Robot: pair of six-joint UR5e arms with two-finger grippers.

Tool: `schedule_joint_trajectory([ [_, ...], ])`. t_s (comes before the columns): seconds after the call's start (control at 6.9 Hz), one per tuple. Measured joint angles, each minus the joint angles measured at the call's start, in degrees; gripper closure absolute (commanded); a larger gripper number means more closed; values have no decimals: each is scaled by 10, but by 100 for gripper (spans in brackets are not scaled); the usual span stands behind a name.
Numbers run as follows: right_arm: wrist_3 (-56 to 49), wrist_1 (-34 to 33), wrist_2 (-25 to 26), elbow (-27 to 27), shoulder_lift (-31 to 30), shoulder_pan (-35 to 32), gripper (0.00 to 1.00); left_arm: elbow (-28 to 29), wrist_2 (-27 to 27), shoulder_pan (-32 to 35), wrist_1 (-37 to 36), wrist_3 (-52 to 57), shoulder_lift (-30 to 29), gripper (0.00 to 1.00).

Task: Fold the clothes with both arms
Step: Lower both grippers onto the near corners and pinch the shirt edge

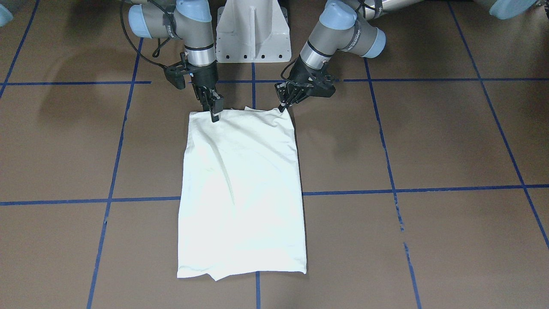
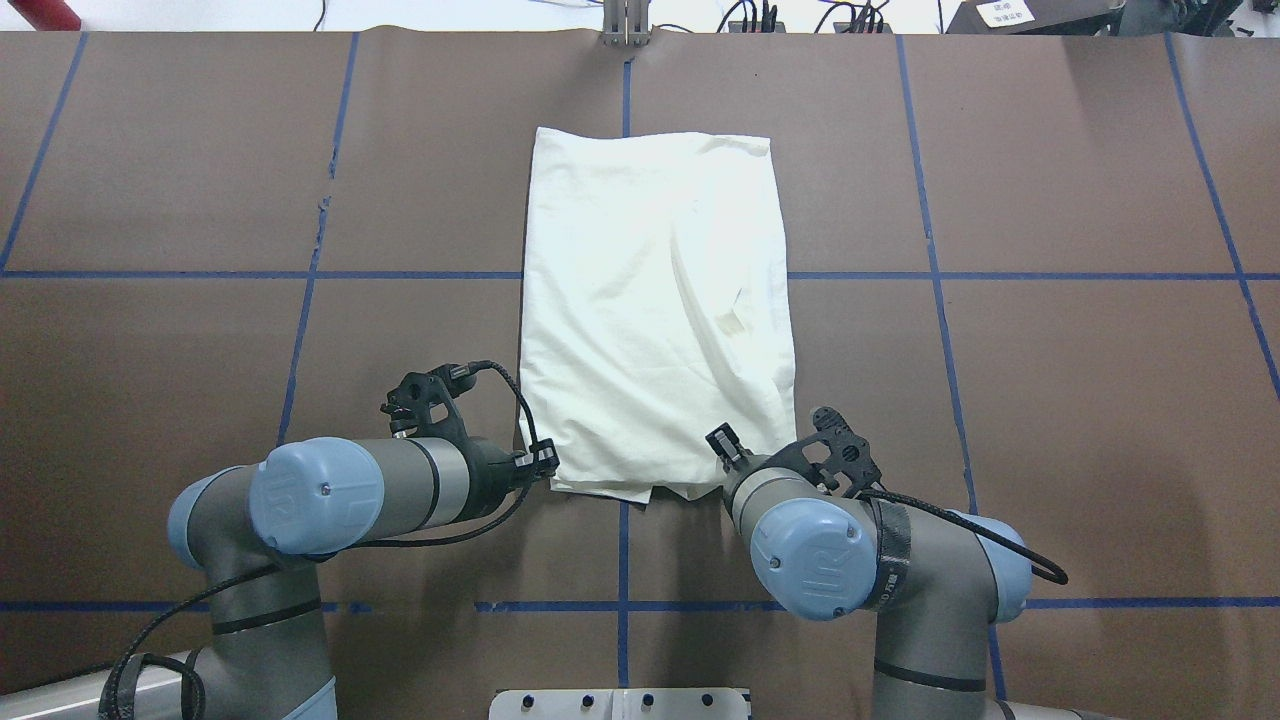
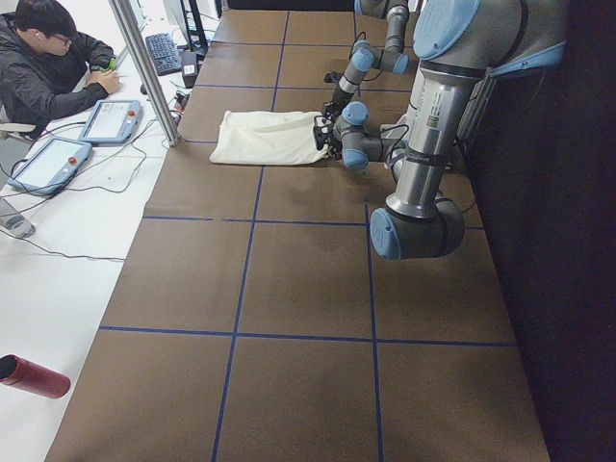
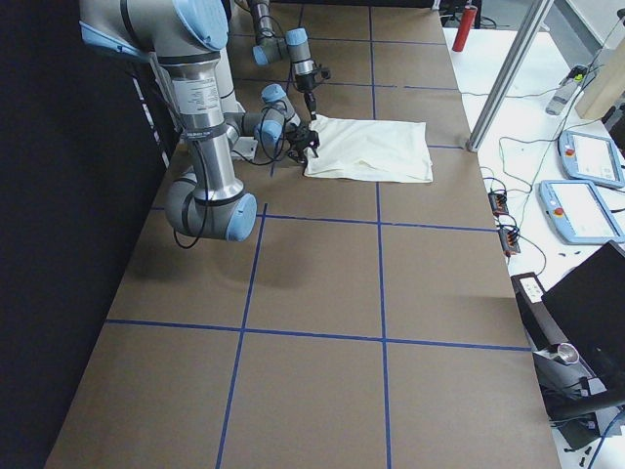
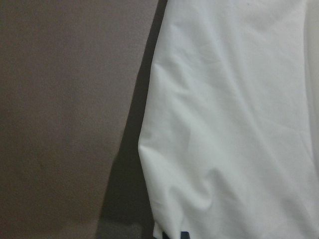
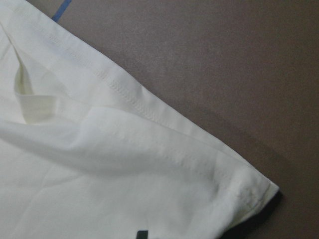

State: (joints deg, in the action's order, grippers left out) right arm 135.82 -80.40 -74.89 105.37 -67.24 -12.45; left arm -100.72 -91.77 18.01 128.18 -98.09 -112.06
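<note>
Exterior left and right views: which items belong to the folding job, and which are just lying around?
Job: T-shirt; left gripper; right gripper.
Lying about: red cylinder; keyboard; control pendant.

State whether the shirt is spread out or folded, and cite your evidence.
Folded: the shirt lies as a plain narrow rectangle with no sleeves showing, and layers overlap along its near edge.
</note>
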Motion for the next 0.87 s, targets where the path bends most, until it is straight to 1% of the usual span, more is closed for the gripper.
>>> schedule_joint_trajectory([
  [0.14, 5, 1, 2, -4, 1, 0, 64, 0, 0, -1, 0, 0, 0, 100],
  [0.29, 9, 1, 6, -9, 3, 0, 100, 0, 0, -1, 0, 0, 1, 100],
  [0.87, 22, 1, 12, -12, 15, 0, 100, 0, 0, -2, 0, 0, 1, 100],
])
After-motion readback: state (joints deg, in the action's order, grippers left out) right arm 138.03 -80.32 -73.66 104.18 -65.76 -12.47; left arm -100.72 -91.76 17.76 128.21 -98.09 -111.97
